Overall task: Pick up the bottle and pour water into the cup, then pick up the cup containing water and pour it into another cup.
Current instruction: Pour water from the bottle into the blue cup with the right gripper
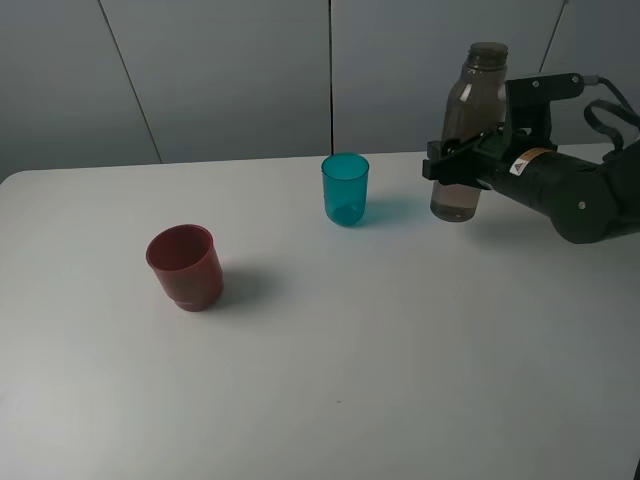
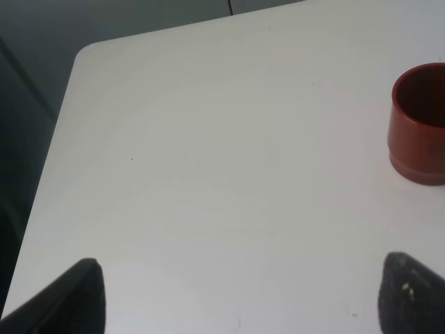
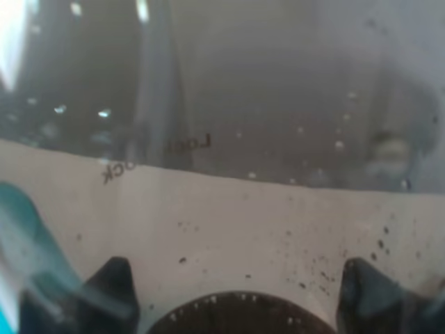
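We hold the bottle; no pour yet.
Our left claw (image 2: 243,299) gapes empty over the tabletop (image 1: 400,380) near the red cup (image 1: 183,265). The blue cup (image 1: 345,188) stands by the far edge. Toward the far right corner our right claw (image 1: 452,160) clamps the upright bottle (image 1: 482,100), which we judge next needs carrying over the blue cup and tipping.

A big white tabletop (image 1: 400,380) fills most of the view from up high. It is smooth and flat. One tiny dark speck (image 1: 338,402) sits on it near the front edge. Behind the tabletop stands a grey wall (image 1: 230,70) made of flat panels. Thin dark lines (image 1: 331,75) run down between the panels. The middle one goes straight up and down, and the ones at the sides lean. In the left wrist view, the tabletop has a round corner (image 2: 94,61), and past its edge lies a dark space (image 2: 21,139).
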You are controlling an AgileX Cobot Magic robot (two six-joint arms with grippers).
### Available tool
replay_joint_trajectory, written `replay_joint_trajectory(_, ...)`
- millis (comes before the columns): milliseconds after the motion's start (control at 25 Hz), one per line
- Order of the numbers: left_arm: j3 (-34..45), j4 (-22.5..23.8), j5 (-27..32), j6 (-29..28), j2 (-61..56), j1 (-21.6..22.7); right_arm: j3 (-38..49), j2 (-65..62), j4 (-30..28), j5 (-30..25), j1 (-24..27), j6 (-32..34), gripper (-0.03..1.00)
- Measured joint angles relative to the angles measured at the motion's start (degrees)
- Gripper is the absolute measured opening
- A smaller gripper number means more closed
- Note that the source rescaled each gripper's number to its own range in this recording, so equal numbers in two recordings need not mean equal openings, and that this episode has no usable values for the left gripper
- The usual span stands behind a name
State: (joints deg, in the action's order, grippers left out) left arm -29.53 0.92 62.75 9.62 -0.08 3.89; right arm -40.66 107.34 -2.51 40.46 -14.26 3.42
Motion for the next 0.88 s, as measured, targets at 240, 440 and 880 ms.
replay_joint_trajectory(240, 0.00, 0.00, 0.00, 0.00, 0.00, 0.00, -7.66, 0.00, -2.96, -5.89, 0.00, -2.44, 0.03)
replay_joint_trajectory(440, 0.00, 0.00, 0.00, 0.00, 0.00, 0.00, -12.82, 1.52, -5.10, -9.44, 0.00, -2.78, 0.03)
replay_joint_trajectory(880, 0.00, 0.00, 0.00, 0.00, 0.00, 0.00, -22.24, 11.27, -5.73, -10.68, -4.64, -18.29, 0.03)
